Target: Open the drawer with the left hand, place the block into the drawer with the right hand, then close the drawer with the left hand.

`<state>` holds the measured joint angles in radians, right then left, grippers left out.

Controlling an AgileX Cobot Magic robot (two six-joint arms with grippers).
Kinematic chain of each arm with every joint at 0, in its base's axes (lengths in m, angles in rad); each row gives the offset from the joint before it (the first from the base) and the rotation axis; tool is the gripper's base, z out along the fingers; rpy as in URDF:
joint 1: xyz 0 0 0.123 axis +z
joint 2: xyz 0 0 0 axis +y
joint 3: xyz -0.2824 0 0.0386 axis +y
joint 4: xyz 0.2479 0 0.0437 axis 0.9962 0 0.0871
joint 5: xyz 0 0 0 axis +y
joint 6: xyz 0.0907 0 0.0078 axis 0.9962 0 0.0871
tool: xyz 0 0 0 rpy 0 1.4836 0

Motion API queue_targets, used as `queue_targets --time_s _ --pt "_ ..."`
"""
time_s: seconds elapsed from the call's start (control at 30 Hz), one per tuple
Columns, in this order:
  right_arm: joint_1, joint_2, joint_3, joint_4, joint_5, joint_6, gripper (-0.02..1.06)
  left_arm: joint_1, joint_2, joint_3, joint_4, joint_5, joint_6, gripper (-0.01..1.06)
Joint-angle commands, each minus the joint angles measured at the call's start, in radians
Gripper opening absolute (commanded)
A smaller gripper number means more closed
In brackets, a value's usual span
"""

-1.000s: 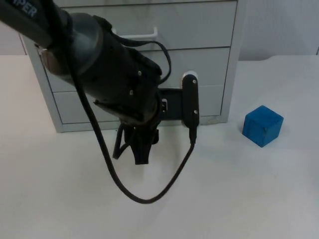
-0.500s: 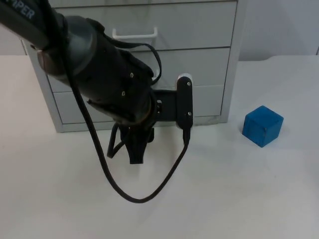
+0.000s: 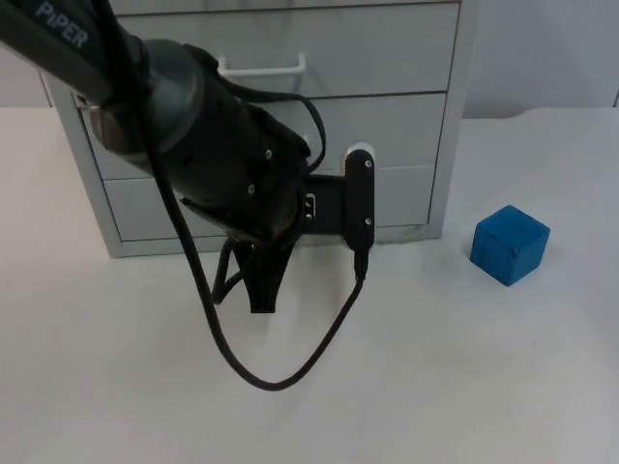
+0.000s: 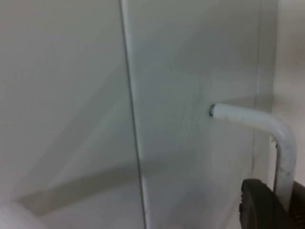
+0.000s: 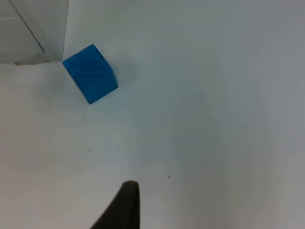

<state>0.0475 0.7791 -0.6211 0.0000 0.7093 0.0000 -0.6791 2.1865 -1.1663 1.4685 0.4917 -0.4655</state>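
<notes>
Pale grey drawer cabinet, plain fronts, with white bar handles across its drawers. Just right of the cabinet, a solid bright blue block, unpatterned, on the white table. Black left arm before the cabinet, white lettering on it.

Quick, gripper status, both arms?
Left gripper: low in front of the drawer unit, fingertip beside a white handle; closed on the handle.
Right gripper: waits above the table, off the blue block; open or closed cannot be told.

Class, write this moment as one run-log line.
left gripper: at drawer handle | drawers: closed | blue block: on table | right arm: waiting
</notes>
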Motion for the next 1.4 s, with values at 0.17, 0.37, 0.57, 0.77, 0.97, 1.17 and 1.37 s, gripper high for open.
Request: queue_targets --time_s 0.17,0.37,0.57,0.77,0.97,1.17,1.37 --pt "-0.007 -0.003 0.002 0.000 -0.016 -0.007 1.05 -0.070 0.006 0.053 -0.108 -0.004 0.009 0.00" --pt "-0.007 -0.003 0.002 0.000 -0.016 -0.007 1.05 -0.160 -0.060 0.150 -0.227 0.002 0.009 0.00" --pt "-0.007 -0.003 0.002 0.000 -0.017 -0.007 1.05 -0.274 -0.108 0.215 -0.323 0.029 0.009 0.00" --pt "-0.007 -0.003 0.002 0.000 -0.014 -0.007 1.05 -0.356 -0.110 0.224 -0.425 0.045 0.007 0.00" --pt "-0.007 -0.003 0.002 0.000 -0.012 -0.007 1.05 -0.392 -0.110 0.224 -0.432 0.096 -0.021 0.00" --pt "-0.007 -0.003 0.002 0.000 -0.010 -0.007 1.05 -0.390 -0.110 0.224 -0.440 0.103 -0.003 0.00" --pt "-0.007 -0.003 0.002 0.000 -0.010 -0.007 1.05 -0.390 -0.110 0.224 -0.457 0.103 0.034 0.00"
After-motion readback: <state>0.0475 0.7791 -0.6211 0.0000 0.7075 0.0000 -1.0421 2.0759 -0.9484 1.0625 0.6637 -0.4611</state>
